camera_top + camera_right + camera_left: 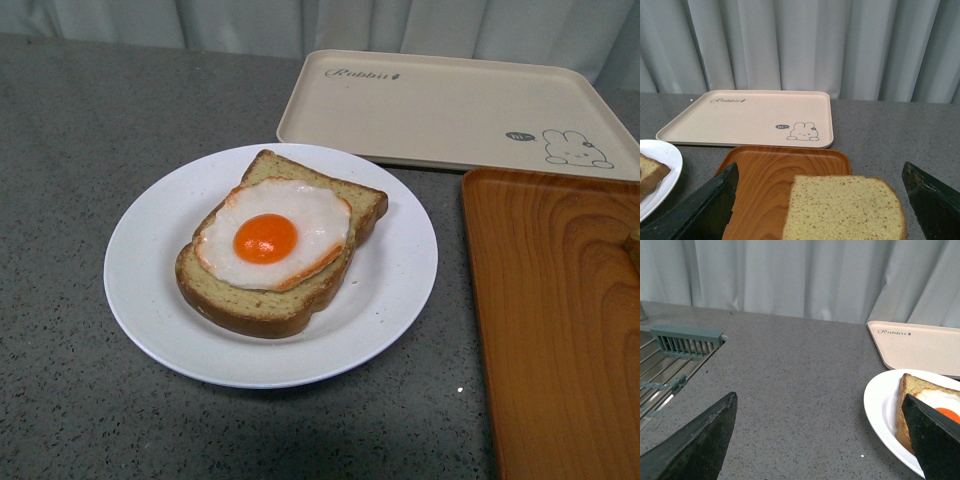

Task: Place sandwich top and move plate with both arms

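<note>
1. My left gripper point(819, 400) was spread wide and held nothing, above the grey counter point(790, 365) just beside the plate point(880, 405).
2. My right gripper point(820, 167) was spread wide too, empty.
3. The sandwich top point(845, 207) lay flat on the wooden tray point(765, 175), ungripped, showing between my right jaws.
4. The white plate sat left of that tray, carrying a bread slice point(260, 305) topped with a fried egg point(272, 238).
5. A beige rabbit tray point(450, 105) lay behind both.

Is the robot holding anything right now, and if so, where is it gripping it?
Nothing is held. The left gripper is open and empty; the right gripper is open too, clear of the bread slice lying on the wooden tray.
</note>
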Robot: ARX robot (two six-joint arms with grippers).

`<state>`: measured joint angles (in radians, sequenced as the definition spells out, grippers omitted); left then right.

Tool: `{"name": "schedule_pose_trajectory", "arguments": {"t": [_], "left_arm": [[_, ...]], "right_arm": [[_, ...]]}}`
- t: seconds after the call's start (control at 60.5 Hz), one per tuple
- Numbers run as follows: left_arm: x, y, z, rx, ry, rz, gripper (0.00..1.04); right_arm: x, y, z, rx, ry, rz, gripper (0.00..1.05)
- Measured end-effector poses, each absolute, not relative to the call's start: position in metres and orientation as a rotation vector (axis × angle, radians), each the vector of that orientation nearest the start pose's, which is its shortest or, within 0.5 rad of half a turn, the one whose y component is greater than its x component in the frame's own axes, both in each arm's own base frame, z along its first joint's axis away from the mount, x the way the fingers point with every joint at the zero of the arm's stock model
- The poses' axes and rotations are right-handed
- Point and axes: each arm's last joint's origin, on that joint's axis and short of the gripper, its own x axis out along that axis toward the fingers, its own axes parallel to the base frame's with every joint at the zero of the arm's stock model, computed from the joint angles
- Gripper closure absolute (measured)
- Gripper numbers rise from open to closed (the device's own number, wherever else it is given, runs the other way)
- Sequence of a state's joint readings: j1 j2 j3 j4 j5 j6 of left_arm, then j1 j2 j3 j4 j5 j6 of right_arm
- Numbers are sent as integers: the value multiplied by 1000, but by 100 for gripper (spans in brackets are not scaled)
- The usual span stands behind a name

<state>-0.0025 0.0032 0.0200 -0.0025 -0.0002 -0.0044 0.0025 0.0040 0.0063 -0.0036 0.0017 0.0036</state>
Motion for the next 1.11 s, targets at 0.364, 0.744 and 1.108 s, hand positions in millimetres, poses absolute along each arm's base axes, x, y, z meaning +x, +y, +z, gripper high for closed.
{"name": "schedule_pose_trajectory", "arguments": {"t": [0.364,0.744,1.108], "left_arm": [[97,0,170,-4,-14,-2,6],[97,0,170,-4,-14,-2,6],[97,0,170,-4,-14,-2,6]], "right_arm": [[98,0,165,3,1,1,9],[98,0,165,3,1,1,9],[98,0,165,3,1,1,9]]}}
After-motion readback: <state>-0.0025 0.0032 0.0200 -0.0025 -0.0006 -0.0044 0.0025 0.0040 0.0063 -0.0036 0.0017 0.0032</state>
